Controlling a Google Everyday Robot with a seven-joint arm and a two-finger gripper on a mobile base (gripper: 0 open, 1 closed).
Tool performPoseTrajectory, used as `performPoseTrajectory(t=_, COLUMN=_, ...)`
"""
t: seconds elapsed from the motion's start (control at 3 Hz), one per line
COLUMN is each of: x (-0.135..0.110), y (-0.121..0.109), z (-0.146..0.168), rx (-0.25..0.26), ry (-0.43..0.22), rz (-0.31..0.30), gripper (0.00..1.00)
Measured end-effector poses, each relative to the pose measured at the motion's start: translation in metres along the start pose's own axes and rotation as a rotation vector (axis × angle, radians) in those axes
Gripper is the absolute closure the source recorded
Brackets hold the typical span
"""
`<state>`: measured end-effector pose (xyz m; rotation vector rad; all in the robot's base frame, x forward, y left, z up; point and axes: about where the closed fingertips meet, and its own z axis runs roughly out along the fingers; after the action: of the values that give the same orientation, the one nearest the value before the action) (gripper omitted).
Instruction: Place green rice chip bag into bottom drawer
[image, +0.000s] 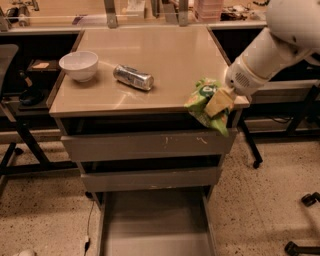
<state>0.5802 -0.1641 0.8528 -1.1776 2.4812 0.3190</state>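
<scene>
At the front right edge of the desk (150, 50), the gripper (217, 104) clamps the green rice chip bag (200, 97) in its jaws. Below, the bottom drawer (155, 222) stands open.
</scene>
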Motion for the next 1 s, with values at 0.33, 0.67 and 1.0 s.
performPoseTrajectory(t=0.33, x=0.015, y=0.005, z=0.015, rx=-0.022, ry=0.018, rz=0.018, gripper=1.0)
performPoseTrajectory(t=0.67, x=0.014, y=0.005, z=0.014, rx=-0.021, ry=0.016, rz=0.017, gripper=1.0)
performPoseTrajectory(t=1.0, x=0.026, y=0.012, z=0.014, rx=-0.023, ry=0.022, rz=0.041, gripper=1.0)
